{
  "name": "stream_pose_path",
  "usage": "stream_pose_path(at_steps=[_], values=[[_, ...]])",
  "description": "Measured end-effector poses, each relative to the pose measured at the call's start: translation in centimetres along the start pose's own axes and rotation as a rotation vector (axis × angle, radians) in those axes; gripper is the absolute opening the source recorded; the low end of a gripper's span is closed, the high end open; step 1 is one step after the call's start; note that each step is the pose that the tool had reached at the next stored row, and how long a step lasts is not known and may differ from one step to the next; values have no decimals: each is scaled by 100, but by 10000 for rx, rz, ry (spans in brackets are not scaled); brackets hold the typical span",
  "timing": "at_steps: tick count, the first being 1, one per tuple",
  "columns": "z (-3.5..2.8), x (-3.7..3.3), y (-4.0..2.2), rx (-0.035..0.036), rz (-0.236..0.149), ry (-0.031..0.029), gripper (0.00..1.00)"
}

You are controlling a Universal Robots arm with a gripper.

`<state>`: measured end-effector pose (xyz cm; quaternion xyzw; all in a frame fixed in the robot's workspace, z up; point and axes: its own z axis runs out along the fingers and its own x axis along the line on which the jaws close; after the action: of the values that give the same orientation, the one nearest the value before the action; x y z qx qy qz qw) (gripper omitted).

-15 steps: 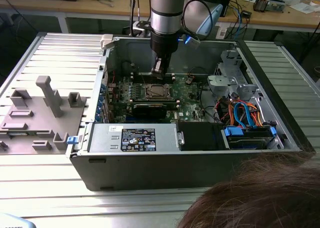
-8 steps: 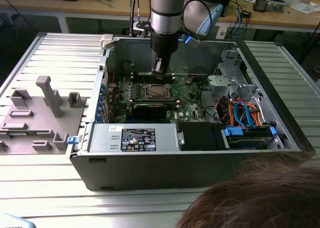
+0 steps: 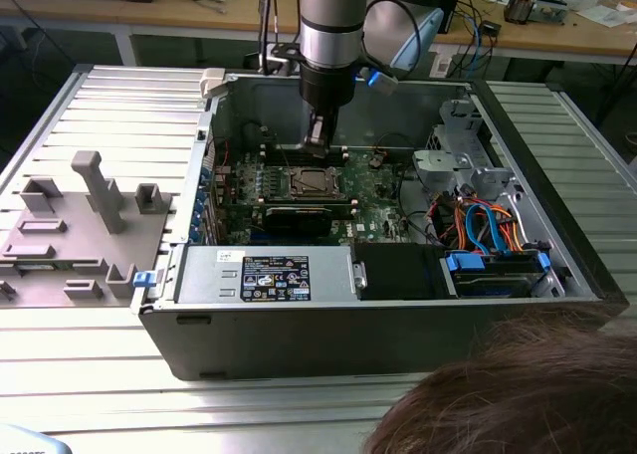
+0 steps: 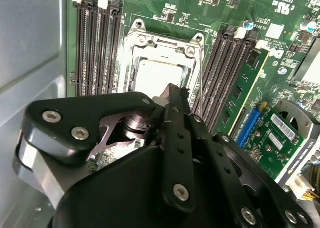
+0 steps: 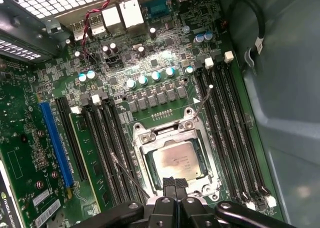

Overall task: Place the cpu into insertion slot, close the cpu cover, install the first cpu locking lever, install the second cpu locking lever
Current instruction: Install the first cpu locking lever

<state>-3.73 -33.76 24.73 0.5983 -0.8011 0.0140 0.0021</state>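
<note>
The cpu (image 5: 176, 160) sits flat in its socket with the cpu cover (image 5: 144, 138) down around it (light, stiff, fragile chip I'd guess, so edges only). Two wire levers stick up unlatched. The gripper (image 5: 175, 184) hovers at the socket's edge, fingers pressed together, holding nothing.

Exterior view: raised above the worktop (image 3: 90, 106), angled down into the open computer case (image 3: 249, 320) from mid-range, a person's hair (image 3: 518, 394) closest to lens. Both wrist views: close, looking past the tool (image 5: 174, 183) (image 4: 172, 95) onto the motherboard (image 5: 150, 63) from opposite sides. All three share the cpu (image 3: 314, 182) (image 4: 157, 75) (image 5: 177, 160).
</note>
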Motion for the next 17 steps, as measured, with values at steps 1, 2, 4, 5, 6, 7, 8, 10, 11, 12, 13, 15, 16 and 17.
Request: stream_pose_path(at_steps=[1, 2, 4, 5, 6, 7, 8, 10, 11, 12, 13, 15, 16, 17], values=[[0, 0, 0, 2, -92, -2, 11], [0, 0, 0, 4, -162, -3, 11], [0, 0, 0, 5, -257, -5, 11], [0, 0, 0, 6, -289, -6, 11], [0, 0, 0, 8, -397, -8, 11], [0, 0, 0, 9, -450, -9, 11], [0, 0, 0, 10, -515, -10, 11], [0, 0, 0, 12, -598, -12, 11], [0, 0, 0, 13, -651, -13, 11], [0, 0, 0, 15, -712, -14, 11], [0, 0, 0, 15, -750, -15, 11], [0, 0, 0, 17, -845, -17, 11], [0, 0, 0, 18, -882, -18, 11], [0, 0, 0, 18, -915, -19, 11]])
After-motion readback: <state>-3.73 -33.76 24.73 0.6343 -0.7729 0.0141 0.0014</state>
